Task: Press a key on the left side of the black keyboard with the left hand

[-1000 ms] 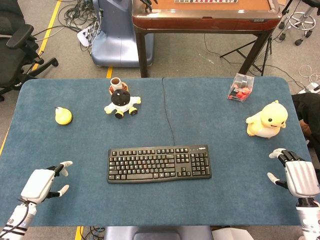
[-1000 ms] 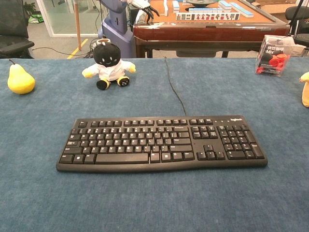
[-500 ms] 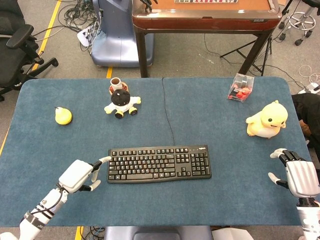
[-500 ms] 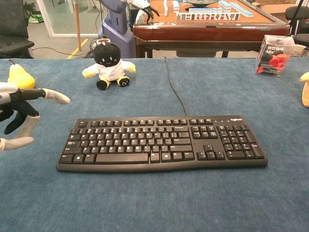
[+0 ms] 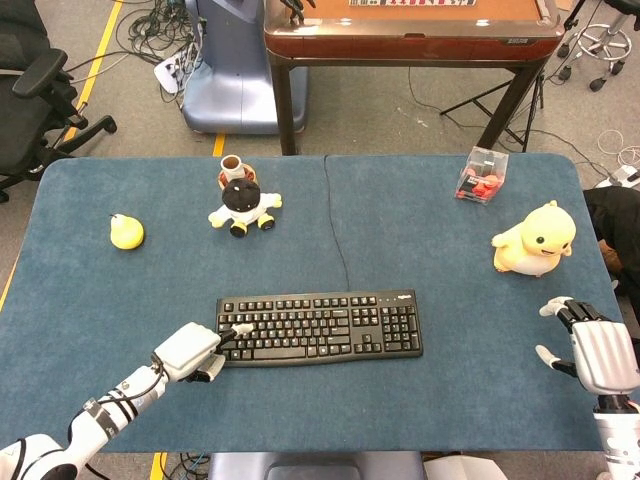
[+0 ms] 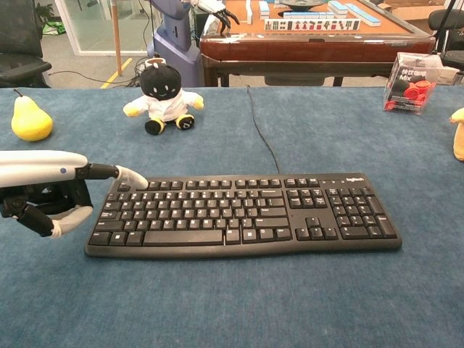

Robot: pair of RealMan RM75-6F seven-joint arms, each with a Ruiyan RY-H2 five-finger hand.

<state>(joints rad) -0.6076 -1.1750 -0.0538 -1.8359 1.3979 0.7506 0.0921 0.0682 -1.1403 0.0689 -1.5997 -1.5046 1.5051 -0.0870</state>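
Movement since half a second ago: left hand [image 5: 193, 353] has slid in from the table's left part to the black keyboard [image 5: 318, 327], one finger stretched out over the top-left keys, tip at the key row; whether it actually presses a key can't be told. Other fingers curl under, holding nothing. Chest view shows the same hand [image 6: 45, 190] at the left edge of the keyboard [image 6: 243, 214], extended fingertip [image 6: 135, 180] on or just above the upper-left corner keys. Right hand [image 5: 597, 353] unchanged, held above the table's right edge, fingers apart, empty.

Keyboard sits centre-front on the blue cloth table [image 5: 420, 250], cable running back over the far edge. Yellow pear [image 5: 126, 232] far left, black-and-white plush [image 5: 242, 205] behind the keyboard, clear box of red pieces [image 5: 482, 175] far right, yellow duck toy [image 5: 534, 240] near the right hand. Behind the table: wooden-framed table [image 5: 410, 30], office chair [image 5: 35, 90], floor cables.

Left hand's lower fingers are partly cut off in chest view; duck is cropped there.
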